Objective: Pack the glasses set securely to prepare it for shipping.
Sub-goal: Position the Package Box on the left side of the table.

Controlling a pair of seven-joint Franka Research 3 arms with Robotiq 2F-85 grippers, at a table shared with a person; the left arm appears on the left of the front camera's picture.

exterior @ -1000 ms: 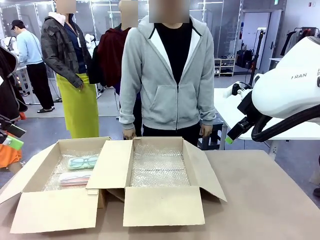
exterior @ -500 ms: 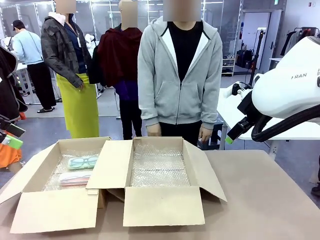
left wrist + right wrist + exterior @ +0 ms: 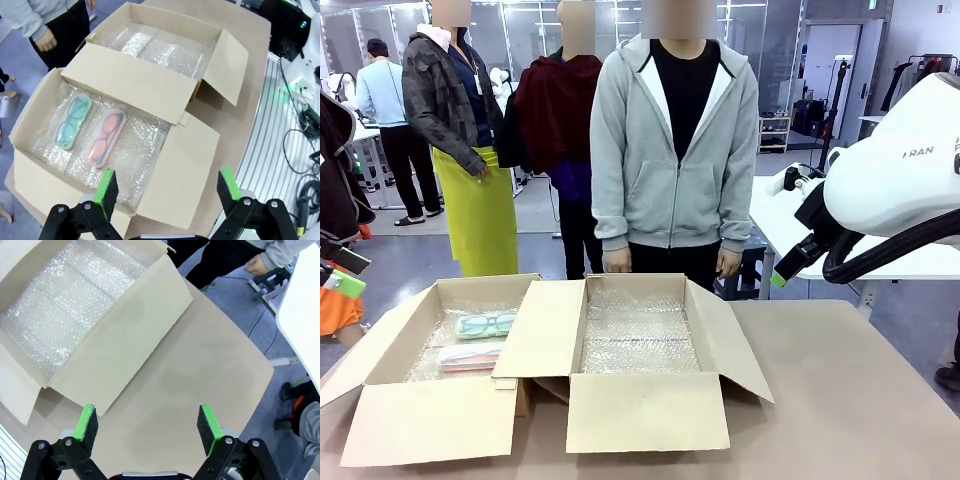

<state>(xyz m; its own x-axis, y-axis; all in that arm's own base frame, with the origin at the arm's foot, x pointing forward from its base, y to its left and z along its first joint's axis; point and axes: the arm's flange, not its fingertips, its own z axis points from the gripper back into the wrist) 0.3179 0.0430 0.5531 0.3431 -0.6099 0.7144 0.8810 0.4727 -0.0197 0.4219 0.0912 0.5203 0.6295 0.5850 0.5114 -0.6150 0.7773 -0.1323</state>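
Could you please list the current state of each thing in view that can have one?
Left box: flaps open, lined with bubble wrap, holds both cases.
Right box: flaps open, lined with bubble wrap, nothing else inside.
Mint-green case: closed, lying flat in the left box.
Pink case: closed, lying flat beside the mint-green one.
Left hand: open, holding nothing, above the left box.
Right hand: open, holding nothing, above the table.
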